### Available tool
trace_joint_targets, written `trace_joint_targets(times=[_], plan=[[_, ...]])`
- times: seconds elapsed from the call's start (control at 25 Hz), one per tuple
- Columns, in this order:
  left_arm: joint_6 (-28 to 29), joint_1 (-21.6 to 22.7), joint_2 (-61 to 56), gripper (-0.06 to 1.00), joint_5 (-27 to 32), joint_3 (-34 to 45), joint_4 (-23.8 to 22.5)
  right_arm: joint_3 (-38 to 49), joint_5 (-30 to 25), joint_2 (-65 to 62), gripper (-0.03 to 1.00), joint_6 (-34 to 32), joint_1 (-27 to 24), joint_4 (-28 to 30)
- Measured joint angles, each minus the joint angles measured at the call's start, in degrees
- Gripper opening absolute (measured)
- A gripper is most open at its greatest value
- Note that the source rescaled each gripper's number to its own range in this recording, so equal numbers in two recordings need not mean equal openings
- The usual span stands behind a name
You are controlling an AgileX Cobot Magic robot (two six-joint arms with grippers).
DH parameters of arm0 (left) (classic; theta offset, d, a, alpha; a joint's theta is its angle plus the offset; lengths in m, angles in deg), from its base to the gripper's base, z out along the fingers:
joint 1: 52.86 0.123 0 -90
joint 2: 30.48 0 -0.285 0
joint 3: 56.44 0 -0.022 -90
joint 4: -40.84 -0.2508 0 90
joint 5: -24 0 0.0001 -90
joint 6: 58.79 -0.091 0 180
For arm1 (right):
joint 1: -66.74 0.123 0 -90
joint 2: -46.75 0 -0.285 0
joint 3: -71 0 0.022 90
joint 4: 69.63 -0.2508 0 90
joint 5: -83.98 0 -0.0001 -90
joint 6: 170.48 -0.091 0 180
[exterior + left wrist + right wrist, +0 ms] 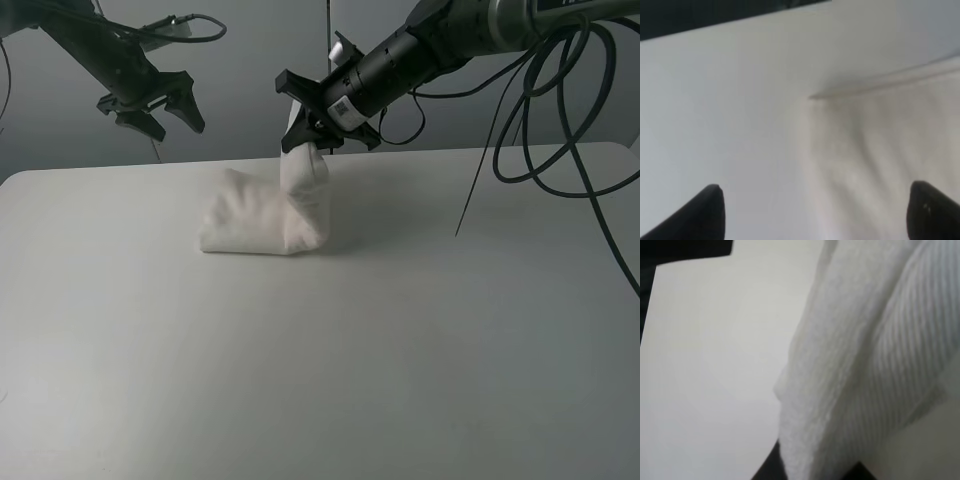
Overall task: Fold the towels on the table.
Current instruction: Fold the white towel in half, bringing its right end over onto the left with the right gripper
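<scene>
High over the far left of the table [400, 340], the left gripper [176, 126] hangs with its jaws spread wide, holding nothing. To its right the white towel [258, 218] lies bunched near the table's far edge, its right end lifted upright and pinched by the right gripper [312, 143].

white towel [262, 218] (bunched), one corner lifted

Left hand [177, 128] wide, aloft (right hand [308, 143] tight, as high)
</scene>
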Motion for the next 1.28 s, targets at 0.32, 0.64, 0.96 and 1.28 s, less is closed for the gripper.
trace_joint_targets(times=[0.32, 0.64, 0.96, 1.28], plan=[[-0.80, 0.56, -1.33, 0.94, 0.00, -0.03, 0.17, -0.13, 0.99, 0.00, 0.09, 3.06, 0.00, -1.43], [-1.78, 0.56, -1.33, 0.94, 0.00, -0.03, 0.31, -0.13, 0.78, 0.00, 0.09, -2.33, 0.00, 6.82], [-1.87, 0.56, -1.33, 0.94, 0.00, -0.03, 1.47, -0.13, 1.79, 0.00, 0.09, -11.13, 0.00, 16.42], [-2.15, 0.56, -1.33, 0.94, 0.00, -0.03, 3.46, -0.13, 0.97, 0.00, 0.09, -10.20, 0.78, 17.15]])
